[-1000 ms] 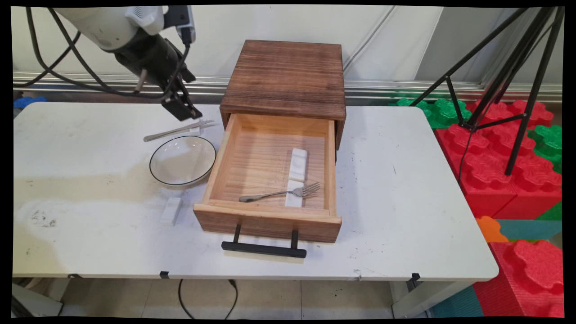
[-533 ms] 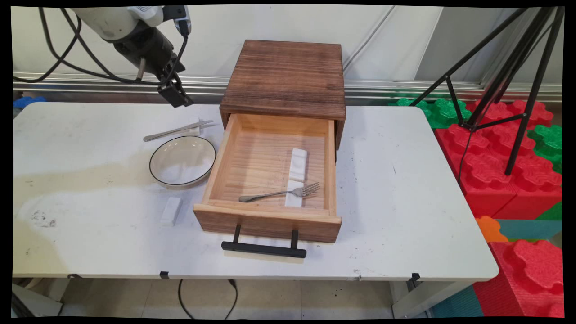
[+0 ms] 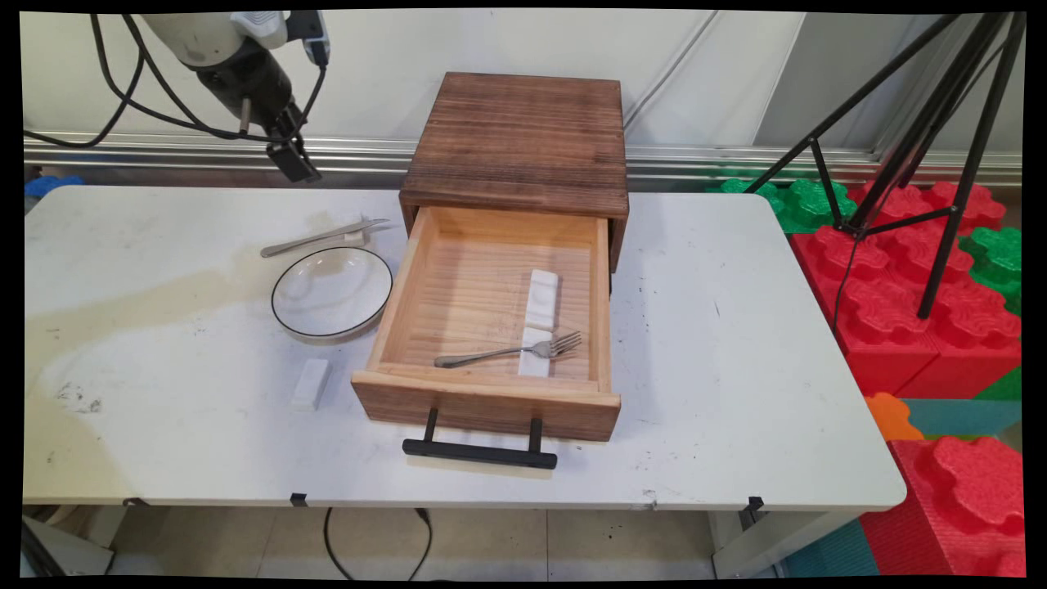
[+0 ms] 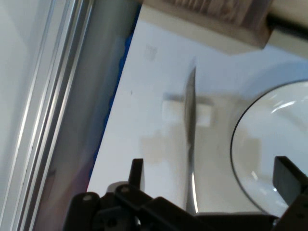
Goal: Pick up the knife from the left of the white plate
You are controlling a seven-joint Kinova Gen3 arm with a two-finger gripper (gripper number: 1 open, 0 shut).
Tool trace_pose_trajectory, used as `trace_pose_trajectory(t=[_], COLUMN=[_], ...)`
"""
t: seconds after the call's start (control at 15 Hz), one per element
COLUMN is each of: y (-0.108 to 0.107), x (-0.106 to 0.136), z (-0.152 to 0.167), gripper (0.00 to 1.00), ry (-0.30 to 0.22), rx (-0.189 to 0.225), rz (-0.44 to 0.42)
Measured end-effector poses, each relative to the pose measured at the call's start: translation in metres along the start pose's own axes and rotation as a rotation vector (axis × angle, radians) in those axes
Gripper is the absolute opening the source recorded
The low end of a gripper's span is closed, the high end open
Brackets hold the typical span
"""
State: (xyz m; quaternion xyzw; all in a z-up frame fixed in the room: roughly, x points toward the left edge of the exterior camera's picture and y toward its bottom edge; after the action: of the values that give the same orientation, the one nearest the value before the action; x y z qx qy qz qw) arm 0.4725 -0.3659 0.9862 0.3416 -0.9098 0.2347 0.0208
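Gripper [image 3: 291, 164] is up high, upper left of main view, above the table's [image 3: 736, 393] far edge. Hand view: fingers [image 4: 287, 177] spread wide, nothing between them → open + empty.

Nearest thing is the knife [image 3: 323, 236], below gripper in main view, mid-frame in hand view [image 4: 190, 144]. Blade end is propped on a small white block [image 3: 353, 236], handle end lies on the table, so it sits tilted.

Handling, my read: steel, stiff, light, thin, slick. Prob best pinched across the handle near the block, where there's a gap under it; the flat end is hard to get under.

Plate [image 3: 331, 291] is just beside the knife, lower in frame, not touching afaict. Looks ceramic/glass → fragile.

Drawer [image 3: 491, 401] is open at centre: fork [image 3: 509, 352] has its tines on one block [image 3: 534, 361], a 2nd block [image 3: 541, 298] sits beyond it. A spare block [image 3: 312, 383] lies on the table left of the drawer front.
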Motion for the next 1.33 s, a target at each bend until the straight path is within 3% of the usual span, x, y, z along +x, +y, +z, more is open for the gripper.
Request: trace_pose_trajectory(t=[0.6, 1.33], y=[-0.037, -0.057], x=[-0.018, -0.003], z=[0.06, 0.139], gripper=[1.0, 1.0], ry=[-0.126, -0.259], rx=[-0.054, -0.113], rz=[0.046, 0.128])
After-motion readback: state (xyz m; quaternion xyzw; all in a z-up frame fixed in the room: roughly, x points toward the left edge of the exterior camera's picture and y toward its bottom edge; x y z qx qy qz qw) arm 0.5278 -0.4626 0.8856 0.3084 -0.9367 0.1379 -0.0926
